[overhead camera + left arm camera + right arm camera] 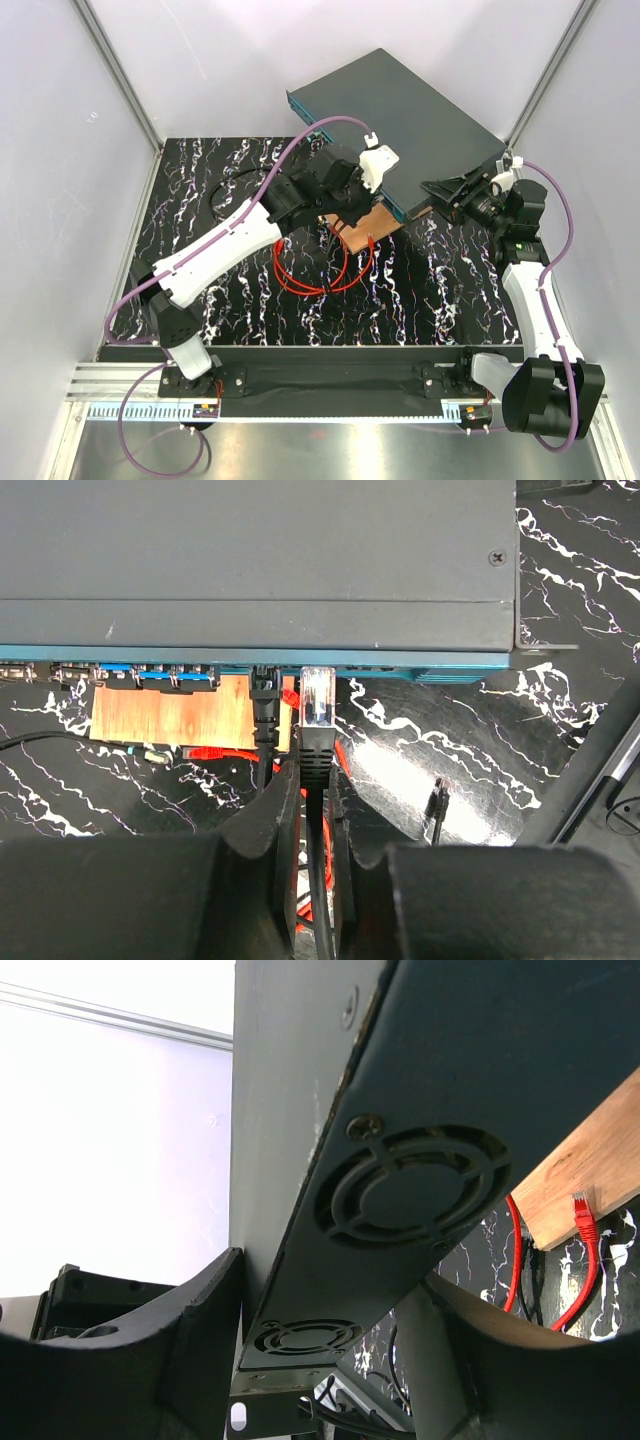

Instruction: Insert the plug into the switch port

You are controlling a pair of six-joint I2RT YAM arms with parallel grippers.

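The dark-grey switch [400,110] sits tilted at the back, and its teal front [440,666] carries a row of ports [170,676]. My left gripper [316,772] is shut on a black cable whose clear connector [317,695] points at the teal front, just short of it. The red cable [300,280] loops on the table. Its red plug [583,1210] lies loose against the wooden board [170,715], with nothing holding it. My right gripper [330,1300] is closed across the switch's vented side end [410,1185], one finger on top and one beneath.
A second black cable [263,695] sits in a port just left of the held connector. The wooden board [365,225] lies under the switch's front corner. White walls and aluminium posts enclose the black marbled table [230,160].
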